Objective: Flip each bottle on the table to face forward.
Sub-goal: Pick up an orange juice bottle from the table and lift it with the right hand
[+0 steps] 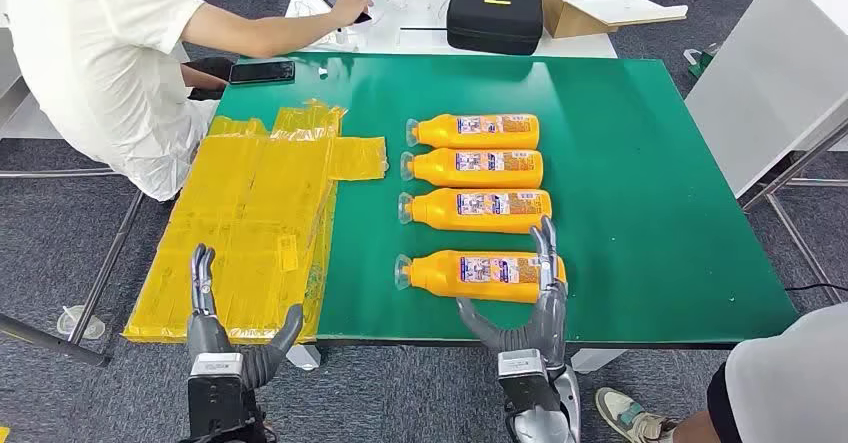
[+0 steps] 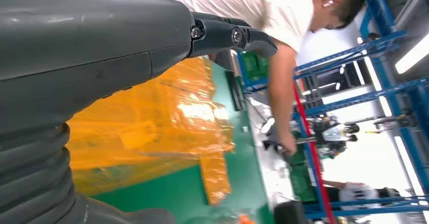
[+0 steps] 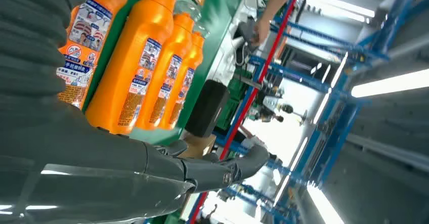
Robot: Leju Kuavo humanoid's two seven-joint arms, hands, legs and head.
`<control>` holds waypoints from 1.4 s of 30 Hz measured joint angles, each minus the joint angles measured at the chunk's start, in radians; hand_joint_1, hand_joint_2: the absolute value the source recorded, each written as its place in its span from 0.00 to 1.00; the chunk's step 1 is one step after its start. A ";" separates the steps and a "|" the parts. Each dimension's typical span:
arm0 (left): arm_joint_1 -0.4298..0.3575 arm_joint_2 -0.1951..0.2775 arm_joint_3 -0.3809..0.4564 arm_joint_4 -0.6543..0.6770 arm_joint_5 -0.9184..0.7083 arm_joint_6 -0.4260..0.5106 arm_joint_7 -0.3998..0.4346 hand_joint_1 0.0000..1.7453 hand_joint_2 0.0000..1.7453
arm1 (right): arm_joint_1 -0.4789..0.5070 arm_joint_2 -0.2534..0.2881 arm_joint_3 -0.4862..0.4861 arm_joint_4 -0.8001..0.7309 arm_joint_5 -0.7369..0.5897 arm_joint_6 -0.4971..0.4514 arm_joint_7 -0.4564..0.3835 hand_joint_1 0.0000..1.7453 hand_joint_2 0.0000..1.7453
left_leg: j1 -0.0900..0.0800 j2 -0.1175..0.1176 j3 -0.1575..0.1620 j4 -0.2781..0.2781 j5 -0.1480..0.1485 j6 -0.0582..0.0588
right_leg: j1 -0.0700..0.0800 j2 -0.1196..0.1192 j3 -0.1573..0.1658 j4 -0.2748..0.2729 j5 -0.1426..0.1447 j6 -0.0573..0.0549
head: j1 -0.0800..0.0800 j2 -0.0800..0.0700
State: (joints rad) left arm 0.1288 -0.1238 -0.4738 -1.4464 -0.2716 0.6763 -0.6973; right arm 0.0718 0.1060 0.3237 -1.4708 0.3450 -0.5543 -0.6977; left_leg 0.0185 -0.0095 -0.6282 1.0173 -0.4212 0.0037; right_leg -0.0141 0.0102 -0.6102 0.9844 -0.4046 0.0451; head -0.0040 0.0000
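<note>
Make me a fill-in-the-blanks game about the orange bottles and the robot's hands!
1. There are ____ orange bottles lying on the green table.
2. The right hand reaches over the bottle ____ to the robot.
3. The left hand hovers by the ____ plastic sheet.
4. The bottle caps all point to the robot's ____.

Missing words: four; nearest; yellow; left

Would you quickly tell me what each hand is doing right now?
Left hand: open, holding nothing, at the yellow sheets.
Right hand: open, fingers spread by the nearest bottle, not gripping.
</note>
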 joint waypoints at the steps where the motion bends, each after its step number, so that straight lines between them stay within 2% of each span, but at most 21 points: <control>1: -0.003 0.000 -0.003 0.002 0.000 0.001 0.000 0.00 1.00 | -0.001 -0.001 -0.002 0.001 0.005 0.004 0.000 0.00 1.00 | 0.000 0.000 0.000 0.000 0.000 0.000 | 0.000 0.000 0.000 0.000 0.000 0.000 | 0.000 0.000; 9: -0.017 -0.007 -0.029 0.023 0.016 0.004 -0.001 0.00 1.00 | -0.019 0.002 -0.008 0.012 0.026 0.039 0.000 0.00 1.00 | 0.000 0.000 0.000 0.000 0.000 0.000 | 0.000 0.000 0.000 0.000 0.000 0.000 | 0.000 0.000; 20: -0.035 -0.007 -0.089 0.062 0.069 0.004 -0.002 0.00 1.00 | -0.017 0.012 0.007 0.029 0.051 0.009 0.011 0.00 1.00 | 0.000 0.000 0.000 0.000 0.000 0.000 | 0.000 0.000 0.000 0.000 0.000 0.000 | 0.000 0.000; 24: -0.041 -0.010 -0.118 0.073 0.061 0.004 -0.002 0.00 1.00 | 0.001 -0.017 0.017 0.030 0.173 -0.007 0.095 0.00 1.00 | 0.000 0.000 0.000 0.000 0.000 0.000 | 0.000 0.000 -0.001 0.000 0.000 0.000 | 0.000 0.000; 28: -0.049 -0.011 -0.135 0.083 0.054 0.004 -0.001 0.00 1.00 | 0.010 -0.061 0.018 0.044 0.336 -0.066 0.197 0.00 1.00 | 0.000 0.000 0.000 0.000 -0.001 0.000 | 0.000 0.000 -0.001 0.000 0.000 0.000 | 0.000 0.000; 37: -0.052 -0.011 -0.138 0.090 0.053 0.004 -0.001 0.00 1.00 | 0.010 -0.084 0.015 0.058 0.382 -0.086 0.224 0.00 1.00 | 0.000 0.000 0.000 0.000 -0.001 0.000 | 0.000 0.000 -0.001 0.000 0.000 0.000 | 0.000 0.000; 42: -0.093 -0.030 -0.139 0.137 0.076 -0.017 0.010 0.00 1.00 | -0.034 -0.159 -0.016 0.185 0.607 -0.127 0.365 0.00 1.00 | 0.000 0.000 0.000 0.000 -0.001 0.000 | 0.000 0.000 0.000 0.000 0.000 0.000 | 0.000 0.000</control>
State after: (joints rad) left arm 0.0354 -0.1536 -0.6126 -1.3098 -0.1952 0.6591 -0.6870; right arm 0.0379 -0.0531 0.3074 -1.2861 0.9523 -0.6809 -0.3325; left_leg 0.0180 -0.0094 -0.6284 1.0175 -0.4218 0.0037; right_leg -0.0143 0.0103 -0.6105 0.9842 -0.4044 0.0453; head -0.0042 0.0000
